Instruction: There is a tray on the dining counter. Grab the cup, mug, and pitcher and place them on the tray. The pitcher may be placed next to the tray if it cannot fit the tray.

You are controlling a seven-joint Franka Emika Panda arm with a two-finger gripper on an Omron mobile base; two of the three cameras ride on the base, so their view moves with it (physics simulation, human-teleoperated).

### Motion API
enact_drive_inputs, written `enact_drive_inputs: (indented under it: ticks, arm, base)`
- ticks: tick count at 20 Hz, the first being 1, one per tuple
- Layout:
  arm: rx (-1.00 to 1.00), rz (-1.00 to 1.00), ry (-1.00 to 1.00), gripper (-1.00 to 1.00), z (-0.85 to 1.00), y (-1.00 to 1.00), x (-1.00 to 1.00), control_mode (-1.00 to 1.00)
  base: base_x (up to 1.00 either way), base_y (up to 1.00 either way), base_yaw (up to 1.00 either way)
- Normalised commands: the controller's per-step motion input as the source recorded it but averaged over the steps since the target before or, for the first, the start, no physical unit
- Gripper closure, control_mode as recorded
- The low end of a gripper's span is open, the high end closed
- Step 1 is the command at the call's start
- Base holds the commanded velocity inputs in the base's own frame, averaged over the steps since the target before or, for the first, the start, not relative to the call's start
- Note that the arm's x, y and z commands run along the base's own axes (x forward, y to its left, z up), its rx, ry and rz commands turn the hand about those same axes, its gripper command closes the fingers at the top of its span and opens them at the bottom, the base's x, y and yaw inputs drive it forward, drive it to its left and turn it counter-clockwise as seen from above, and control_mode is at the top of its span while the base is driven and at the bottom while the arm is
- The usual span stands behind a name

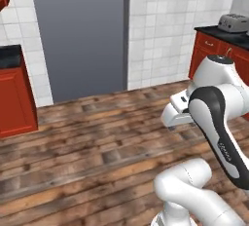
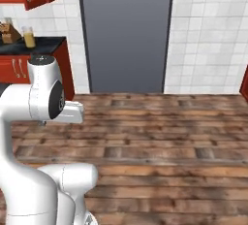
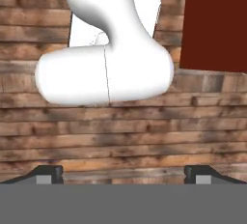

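My gripper (image 3: 123, 175) is open, with its two dark fingertips (image 3: 48, 174) wide apart and nothing between them. It points down at the brown plank floor (image 3: 120, 131). The arm is folded close above the base. In the right base view the pitcher (image 2: 29, 38), a clear glass with orange-yellow in its lower part, stands far left on a short black worktop (image 2: 43, 43) over red cabinet doors, well away from the gripper. The tray, the dining counter, the cup and the mug are out of view.
A tall grey panel (image 1: 80, 35) is set in the white tiled wall ahead. Red cabinets (image 1: 17, 98) stand at the left. Another red cabinet run (image 1: 214, 49) at the right carries a toaster (image 1: 232, 23). A knife block (image 2: 7, 33) stands beside the pitcher. A dark red cabinet side (image 3: 217, 25) is close to the hand.
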Motion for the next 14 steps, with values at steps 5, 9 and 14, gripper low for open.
enact_drive_inputs:
  ticks: [5, 9, 14]
  arm:
    - [0.0, 0.0, 0.0, -1.0, 0.0, 0.0, 0.0, 1.0]
    - [0.0, 0.0, 0.0, -1.0, 0.0, 0.0, 0.0, 1.0]
    - [0.0, 0.0, 0.0, -1.0, 0.0, 0.0, 0.0, 1.0]
  base:
    - [1.0, 0.81, -0.19]
    - [1.0, 0.72, -0.15]
    - [1.0, 0.62, -0.07]
